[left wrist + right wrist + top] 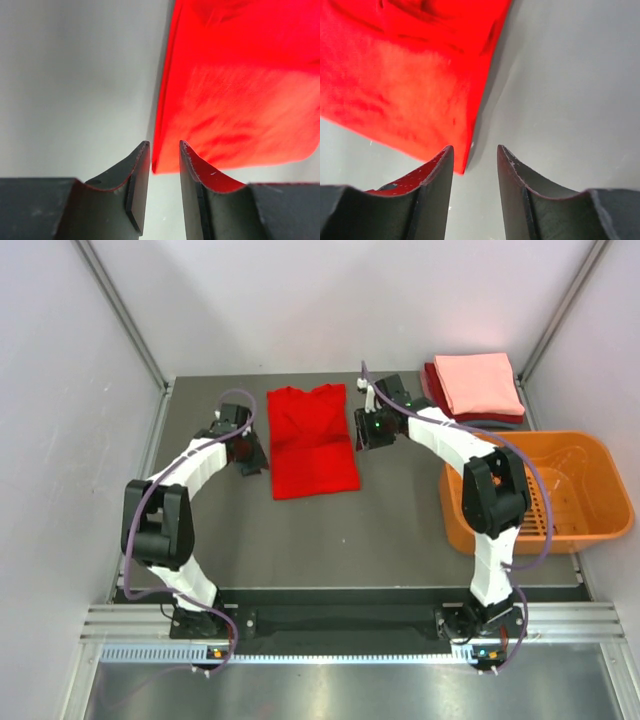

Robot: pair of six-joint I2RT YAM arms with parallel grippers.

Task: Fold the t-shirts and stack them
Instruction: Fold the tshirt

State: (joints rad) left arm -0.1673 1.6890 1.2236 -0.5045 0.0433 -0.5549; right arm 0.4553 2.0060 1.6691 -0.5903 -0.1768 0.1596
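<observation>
A bright red t-shirt (313, 440) lies flat on the dark table as a long folded strip, collar end at the far side. My left gripper (256, 455) is low beside its left edge, open and empty. In the left wrist view (164, 145) the shirt's corner (235, 95) lies just beyond the narrow gap. My right gripper (364, 430) is beside the right edge, open and empty. In the right wrist view (475, 148) the shirt's edge (405, 75) lies ahead on the left. A stack at the far right has a salmon-pink square (478, 382) on top, dark red (432, 380) and grey-blue (495, 423) below.
An orange plastic basket (600, 455) stands at the right edge, close to the right arm's elbow. White walls enclose the table on the left, back and right.
</observation>
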